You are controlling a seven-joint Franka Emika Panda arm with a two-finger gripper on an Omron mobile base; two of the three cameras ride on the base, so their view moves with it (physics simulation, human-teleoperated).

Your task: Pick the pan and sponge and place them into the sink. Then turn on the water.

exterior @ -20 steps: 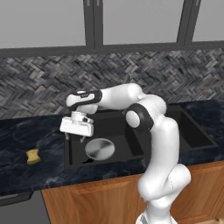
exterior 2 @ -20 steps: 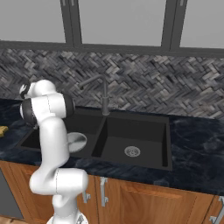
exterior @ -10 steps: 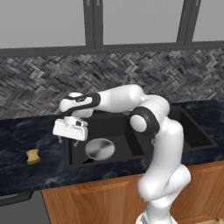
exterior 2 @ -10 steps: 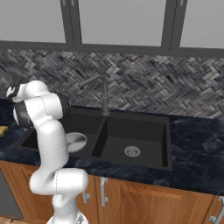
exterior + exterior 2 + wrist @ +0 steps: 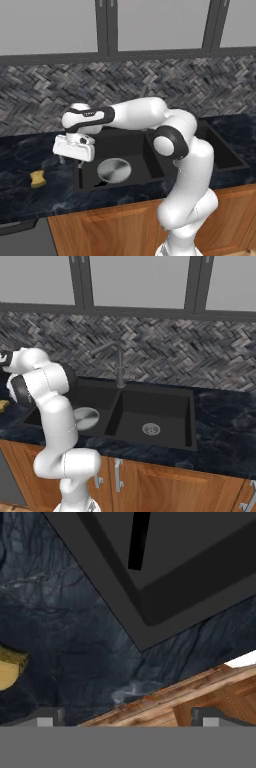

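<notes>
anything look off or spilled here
Nothing stands out. The pan lies flat in the sink, the sponge sits on the counter to its left, and no water is running.

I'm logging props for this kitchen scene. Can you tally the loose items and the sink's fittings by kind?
Small round grey metal pan: 1
Small yellow sponge: 1
Round silver drain: 1 visible
Slim grey metal faucet: 1
Total: 4
</notes>
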